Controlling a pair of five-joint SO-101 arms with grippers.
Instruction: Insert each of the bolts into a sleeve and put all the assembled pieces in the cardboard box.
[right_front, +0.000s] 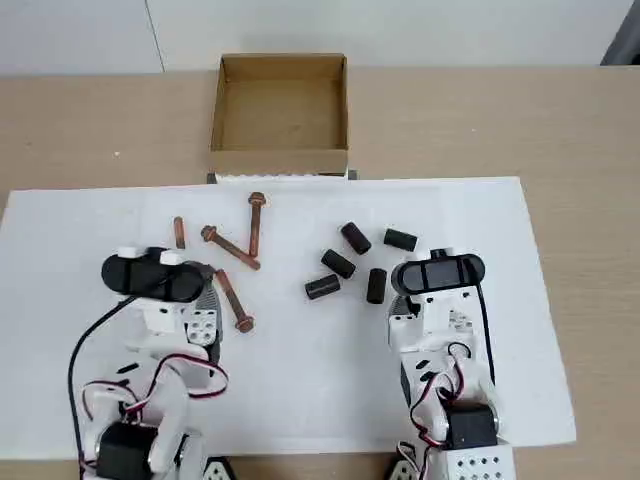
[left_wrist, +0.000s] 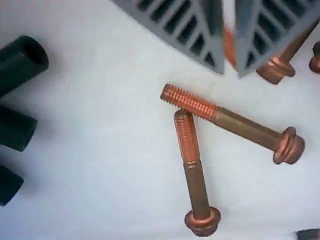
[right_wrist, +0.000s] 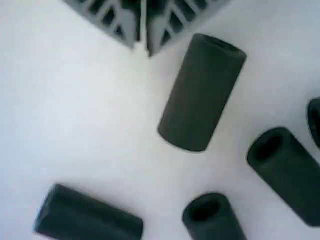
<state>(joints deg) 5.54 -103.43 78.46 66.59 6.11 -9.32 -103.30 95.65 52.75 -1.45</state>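
Note:
Several copper bolts lie loose on the white sheet's left half: one (right_front: 257, 222) upright nearest the box, one (right_front: 230, 247) slanted, one (right_front: 179, 232) short, one (right_front: 233, 300) beside my left gripper (right_front: 208, 298). In the left wrist view, two bolts (left_wrist: 235, 122) (left_wrist: 194, 170) meet at their threaded ends, and a third (left_wrist: 274, 70) lies under my left gripper (left_wrist: 230, 67), whose jaws are nearly together with nothing held. Several black sleeves (right_front: 338, 263) cluster at mid-sheet. My right gripper (right_wrist: 141, 49) is shut and empty, just beside a sleeve (right_wrist: 202, 92). The cardboard box (right_front: 283, 150) sits empty at the back.
The white sheet (right_front: 300, 380) covers the wooden table in front of the box. Both arm bases and their wires (right_front: 150, 400) take up the near edge. More sleeves (left_wrist: 20, 62) lie off to one side of the left gripper.

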